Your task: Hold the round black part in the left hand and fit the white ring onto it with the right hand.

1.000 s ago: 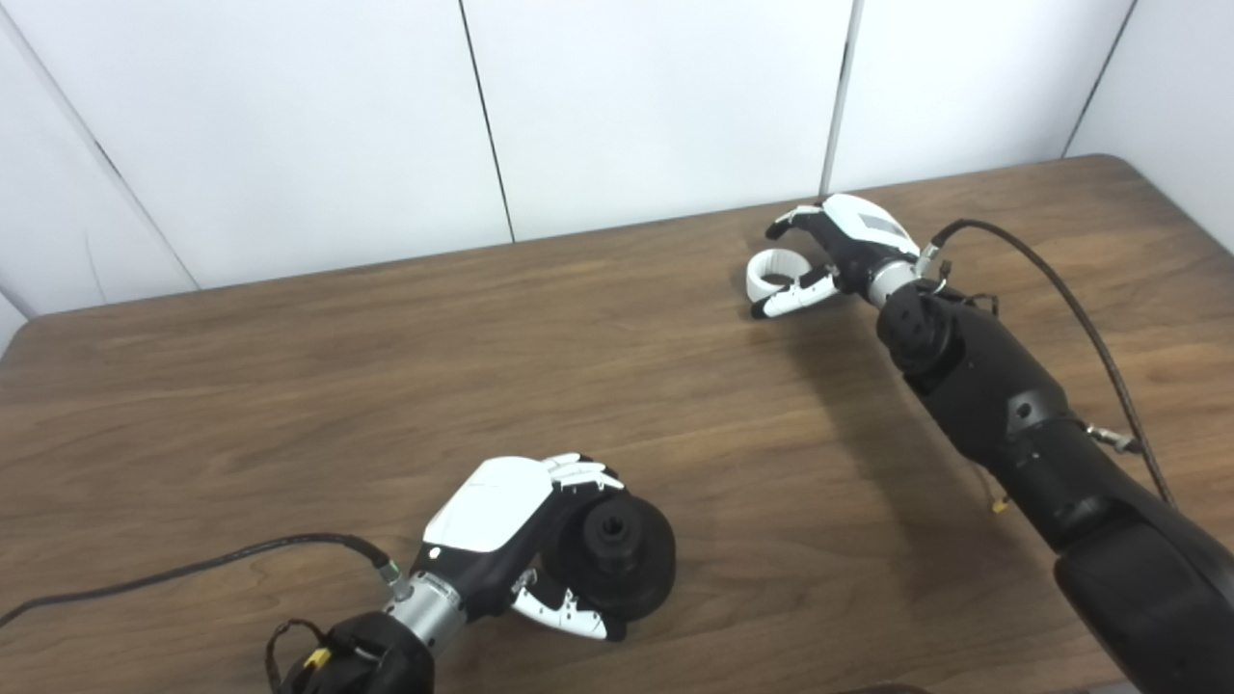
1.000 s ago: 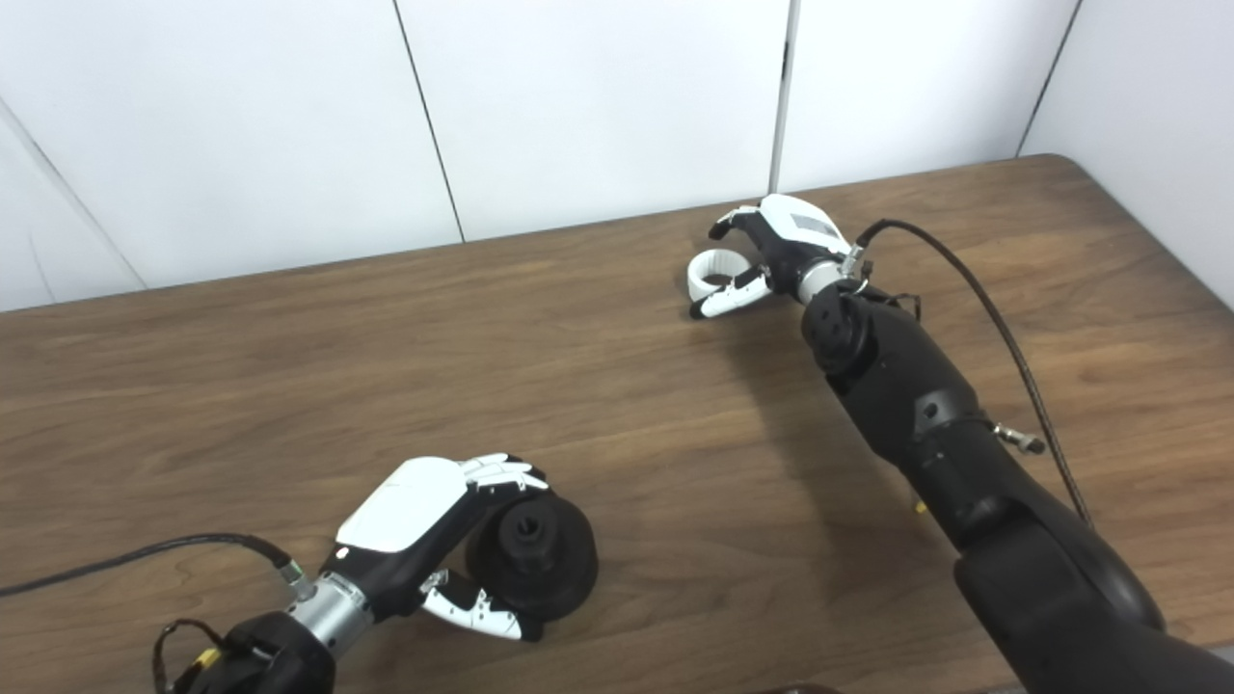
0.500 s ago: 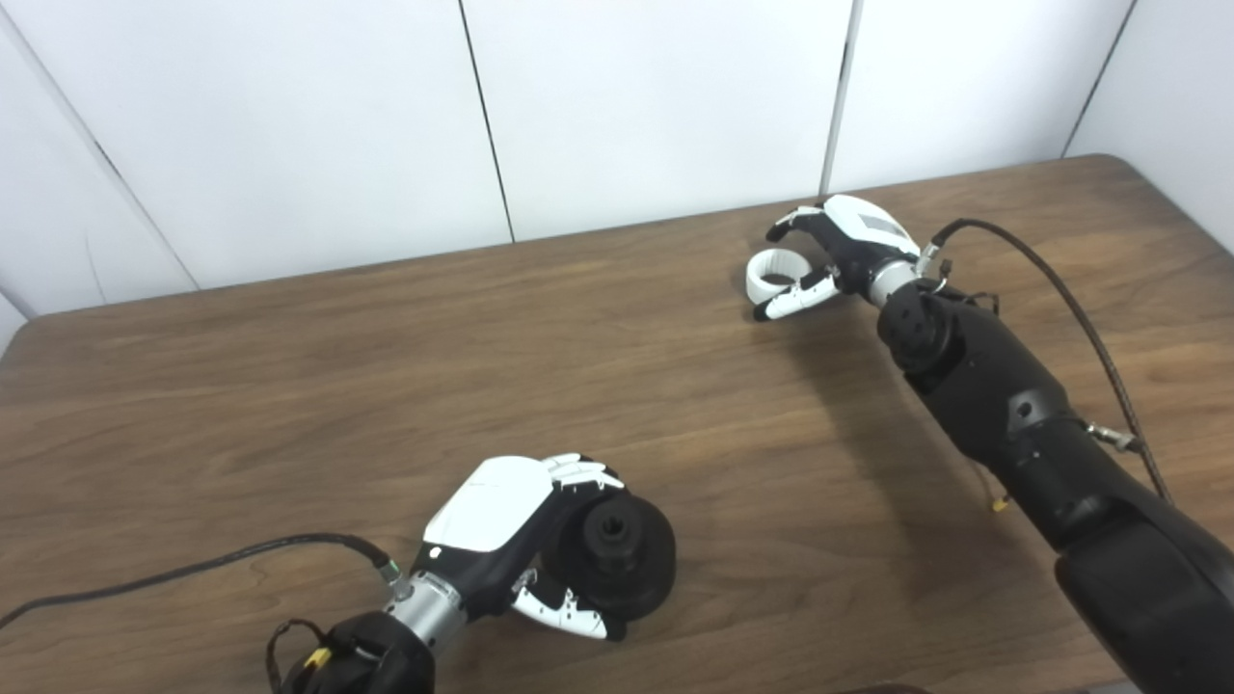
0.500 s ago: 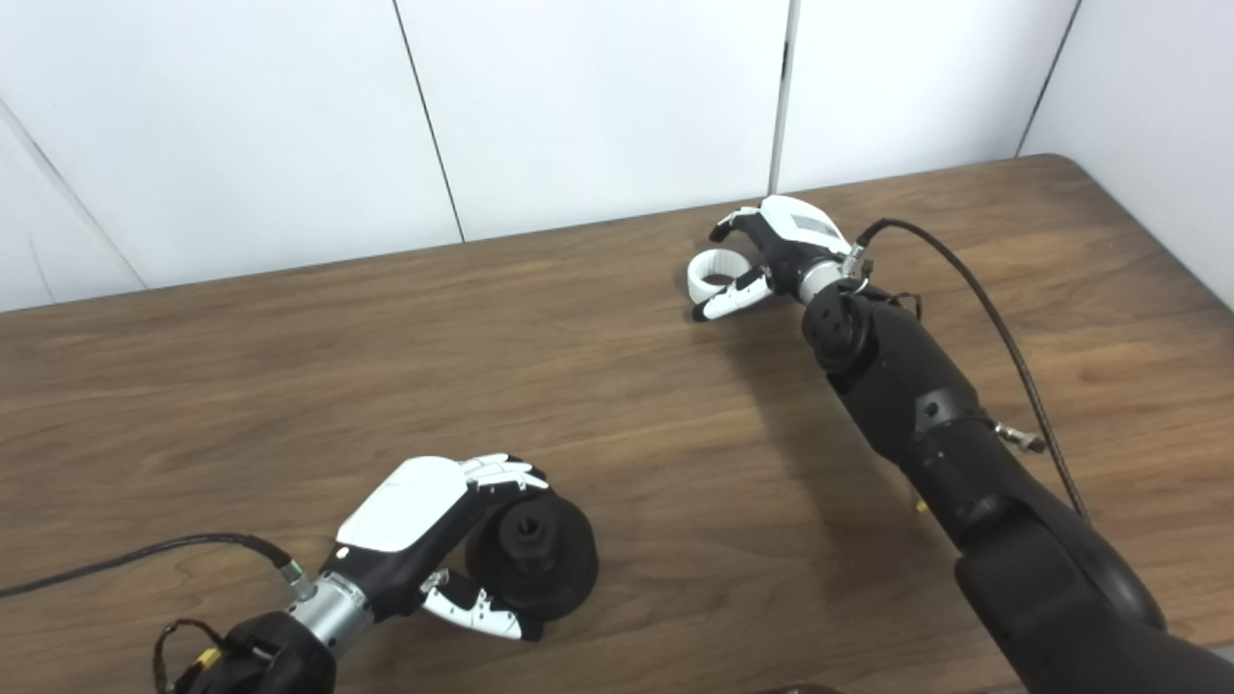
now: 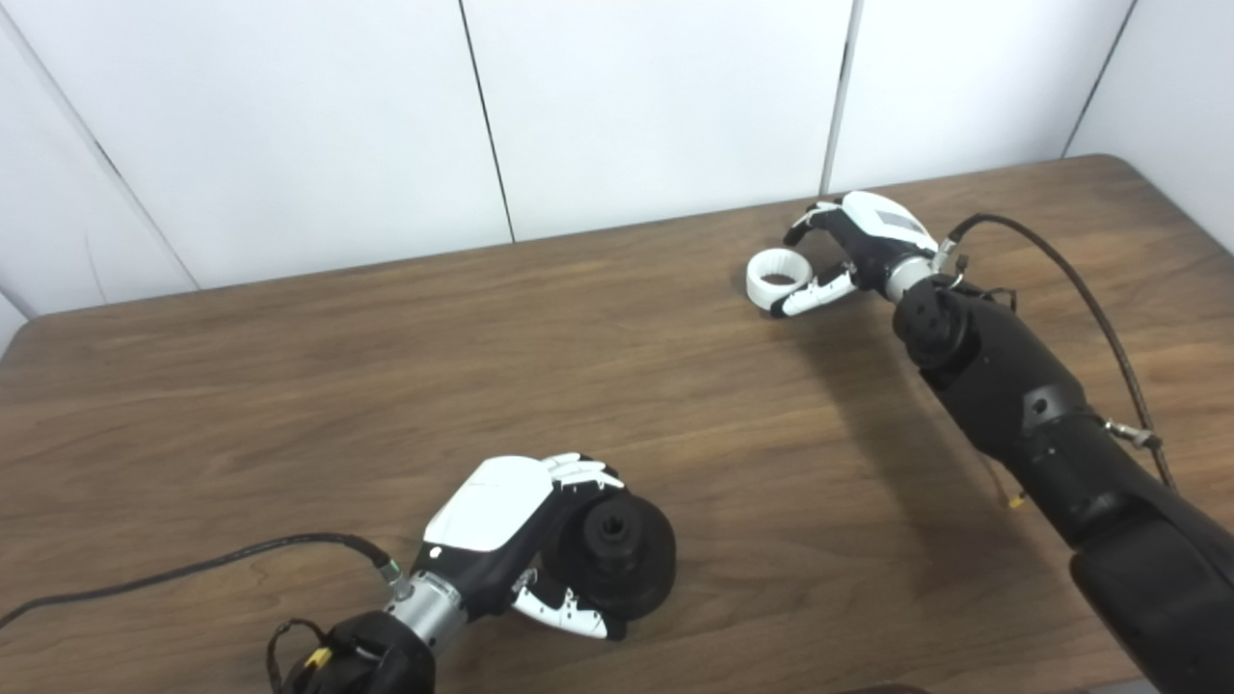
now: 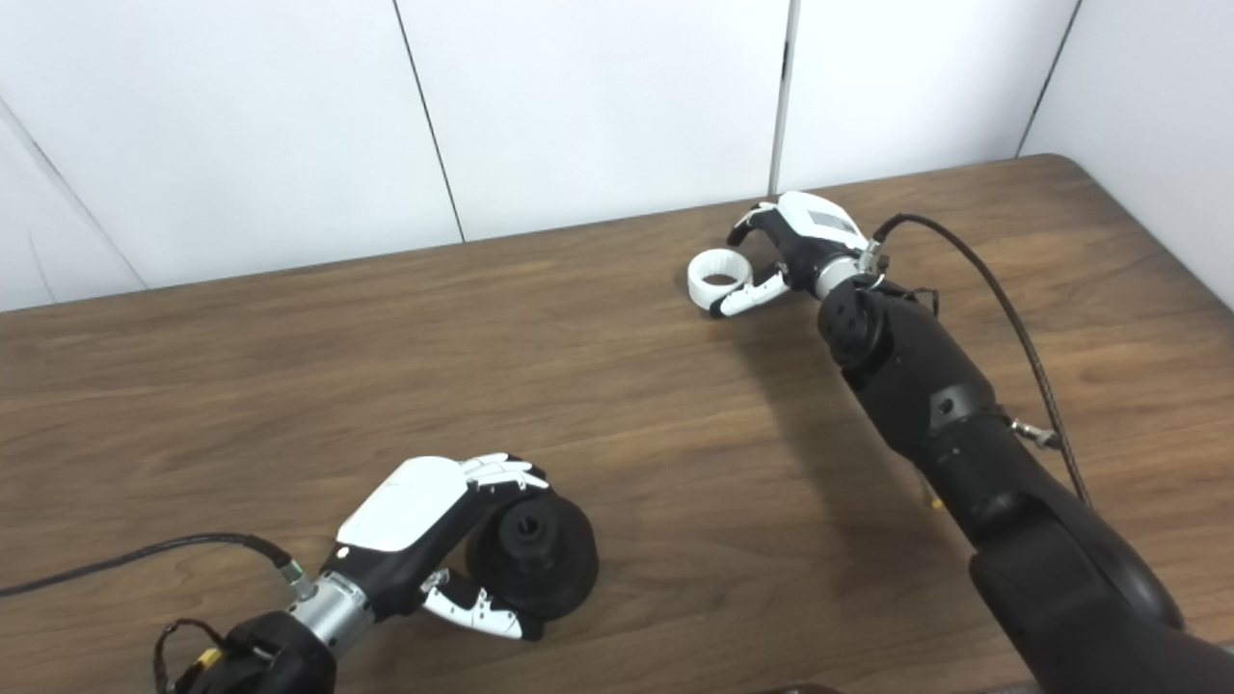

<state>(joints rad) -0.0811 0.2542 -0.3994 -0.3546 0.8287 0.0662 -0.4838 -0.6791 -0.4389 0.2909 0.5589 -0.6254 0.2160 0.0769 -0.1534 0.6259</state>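
Round black part (image 5: 617,559): rear side hidden behind left hand (image 5: 501,520) fingers (image 5: 578,472); both forearms cut off at bottom edge.

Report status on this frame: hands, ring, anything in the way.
Left hand shut on black part, low over table. Right hand open beside ring, thumb at its rim, no grasp. Ring lies flat. Nothing between them.

Black arms, black cables — white-backed left hand (image 5: 501,530) and right hand (image 5: 863,246), white fingers (image 5: 569,610).
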